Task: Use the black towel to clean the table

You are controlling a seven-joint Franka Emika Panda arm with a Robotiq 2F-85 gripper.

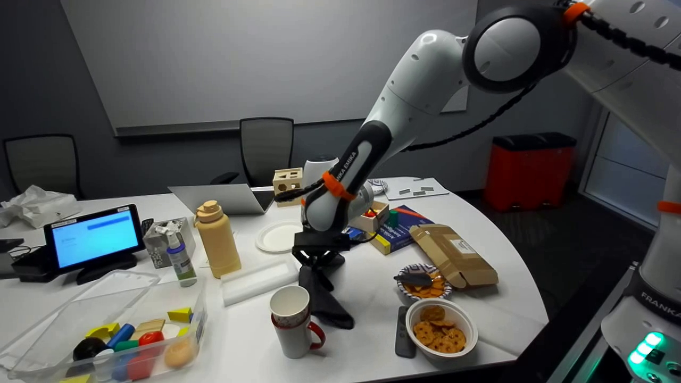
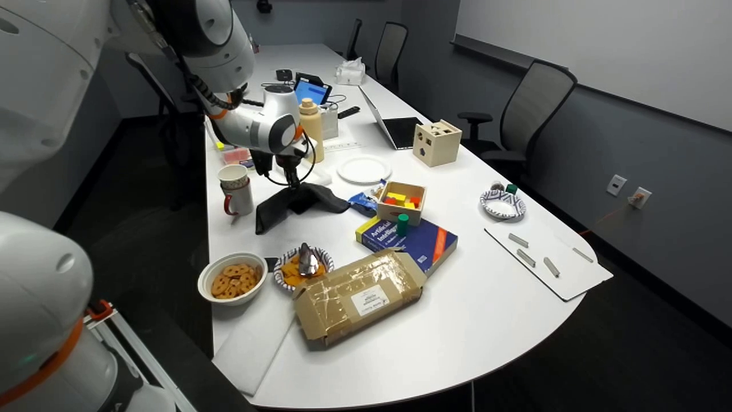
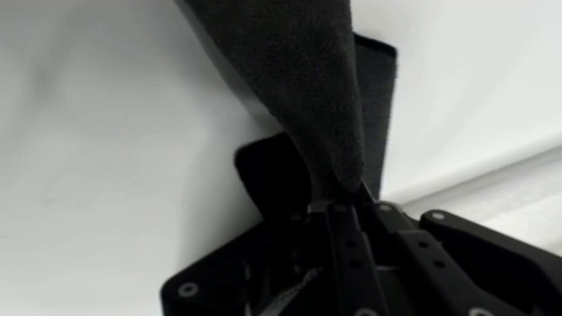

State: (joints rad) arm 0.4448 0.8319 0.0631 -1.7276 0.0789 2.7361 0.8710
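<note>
Black towel (image 1: 325,306) pinched in the end effector (image 2: 293,182) — lower folds resting on the white worktop (image 2: 457,332)

Only the wrist view shows the cloth's fuzzy nap, with a broad fold tapering to the spot where the end effector grips it, narrow and tight; a flap with a blacker edge lies behind. In an exterior view, the towel (image 2: 302,197) sags into two limp wings — a low tent peaked beneath the grip. In both exterior views it lies plain black and just beside the stacked mugs (image 1: 293,325). A red bin (image 1: 529,178) beyond the worktop appears in an exterior view alone; wall plates (image 2: 616,185), likewise, in an exterior view alone.
</note>
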